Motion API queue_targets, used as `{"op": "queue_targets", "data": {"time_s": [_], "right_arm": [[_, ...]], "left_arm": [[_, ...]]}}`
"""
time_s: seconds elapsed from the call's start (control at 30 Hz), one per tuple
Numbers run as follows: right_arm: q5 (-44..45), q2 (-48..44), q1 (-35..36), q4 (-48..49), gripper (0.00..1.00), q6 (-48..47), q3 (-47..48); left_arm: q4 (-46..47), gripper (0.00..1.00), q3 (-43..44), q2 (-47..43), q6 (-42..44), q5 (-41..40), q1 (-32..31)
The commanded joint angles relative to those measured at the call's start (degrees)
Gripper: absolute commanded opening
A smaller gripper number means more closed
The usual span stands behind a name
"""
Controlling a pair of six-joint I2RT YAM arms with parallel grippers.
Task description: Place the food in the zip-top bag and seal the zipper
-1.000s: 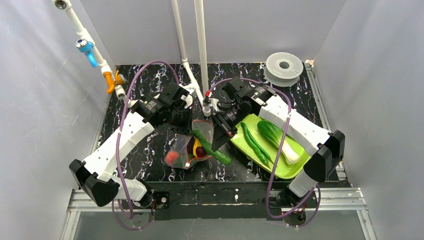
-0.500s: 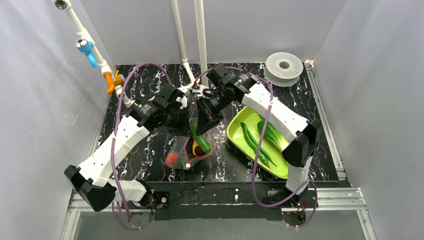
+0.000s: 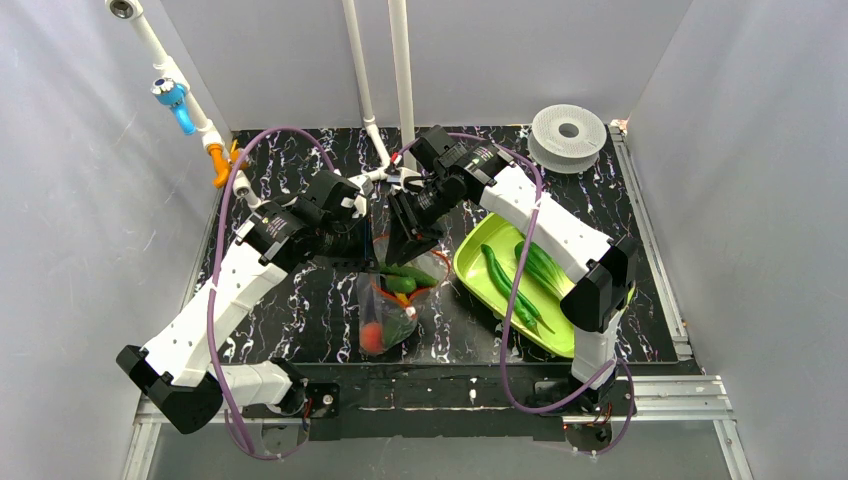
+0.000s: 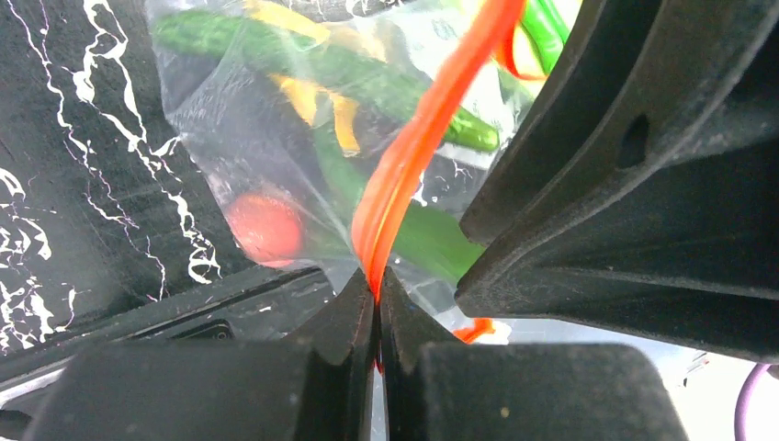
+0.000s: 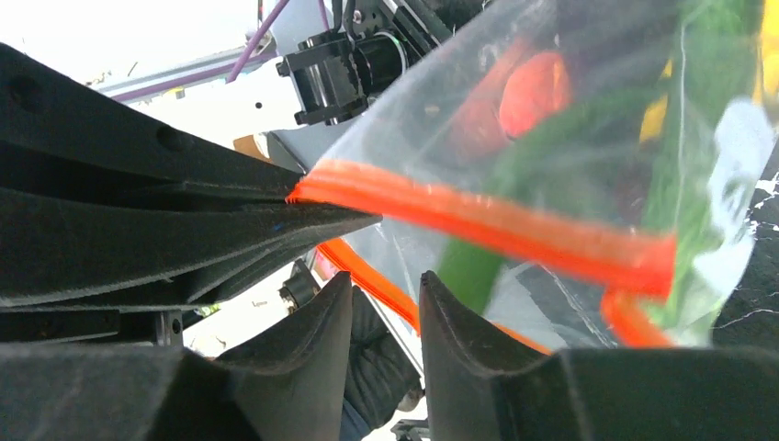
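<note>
the left gripper (image 4: 377, 296) has its jaws pressed together on the zipper (image 4: 432, 119), so the bag (image 3: 388, 310) hangs from that one pinch, a tomato (image 4: 265, 228) and green pieces inside. the right gripper (image 5: 386, 317) sits beside the strip, jaws slightly apart, gripping nothing. more greens (image 3: 512, 285) lie on the tray (image 3: 468, 262). with only one corner held, the bag could swing, sag shut or spill.
</note>
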Motion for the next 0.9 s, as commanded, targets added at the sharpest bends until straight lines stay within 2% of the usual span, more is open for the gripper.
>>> {"op": "queue_targets", "data": {"time_s": [0.0, 0.1, 0.2, 0.4, 0.53, 0.87], "right_arm": [[1.4, -0.6, -0.1, 4.1, 0.40, 2.2, 1.5], [1.8, 0.0, -0.1, 5.6, 0.46, 3.1, 0.8], [2.9, 0.6, -0.1, 3.1, 0.49, 1.5, 2.6], [9.0, -4.0, 0.0, 2.1, 0.58, -3.2, 0.0], [10.4, -7.7, -0.1, 2.7, 0.60, -5.3, -1.6], [16.5, -20.4, 2.1, 11.7, 0.62, -7.1, -12.1]], "left_arm": [[0.0, 0.00, 1.6, -0.5, 1.1, 0.9, 0.0], [-0.1, 0.00, 1.2, -0.3, 1.5, 1.4, 0.1], [-0.3, 0.00, 1.4, -0.1, 2.0, 1.4, 0.2], [0.1, 0.00, 1.4, -0.1, 1.8, 0.7, 0.6], [0.3, 0.00, 1.8, -0.3, 0.5, -0.5, 0.8], [1.3, 0.00, 2.3, -5.2, -13.9, -15.4, 1.4]]}}
